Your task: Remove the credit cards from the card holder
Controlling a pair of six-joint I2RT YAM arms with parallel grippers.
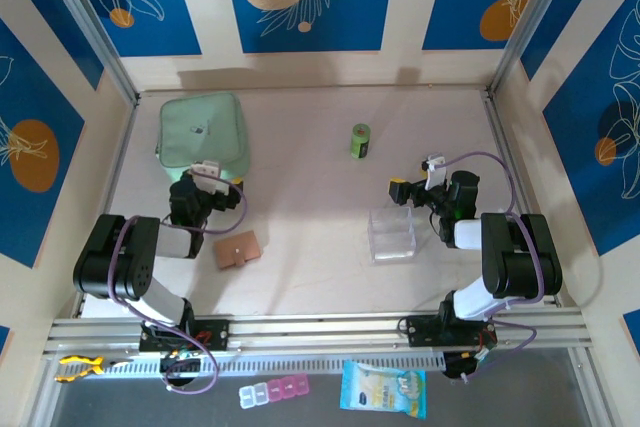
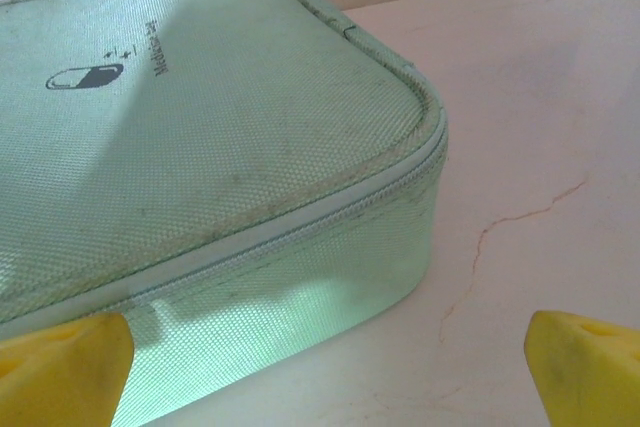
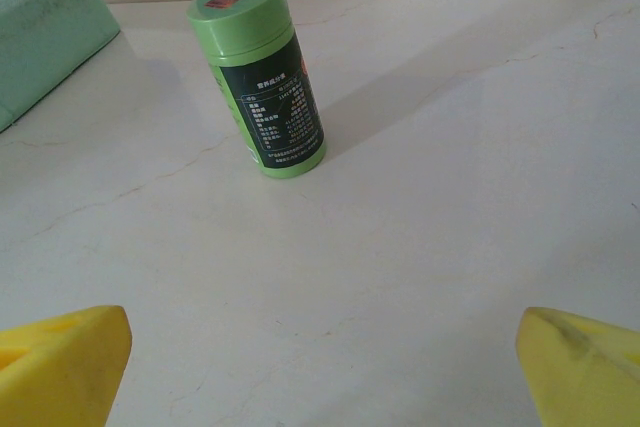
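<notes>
The card holder (image 1: 238, 248) lies shut on the table, a small tan bifold just right of my left arm. The credit cards are hidden. My left gripper (image 1: 221, 178) hangs above and behind the holder, at the near right corner of the mint-green case. Its yellow fingertips (image 2: 62, 367) stand wide apart, open and empty (image 2: 330, 372). My right gripper (image 1: 413, 176) is at the right side of the table, far from the holder. It is open (image 3: 325, 362) over bare table, pointing toward a green bottle.
The mint-green zip case (image 1: 202, 132) (image 2: 200, 127) sits at the back left. A green bottle (image 1: 360, 139) (image 3: 262, 77) stands upright at the back centre. A clear plastic box (image 1: 391, 234) stands by the right arm. A blue snack packet (image 1: 383, 388) and a pill organiser (image 1: 273, 390) lie below the front rail.
</notes>
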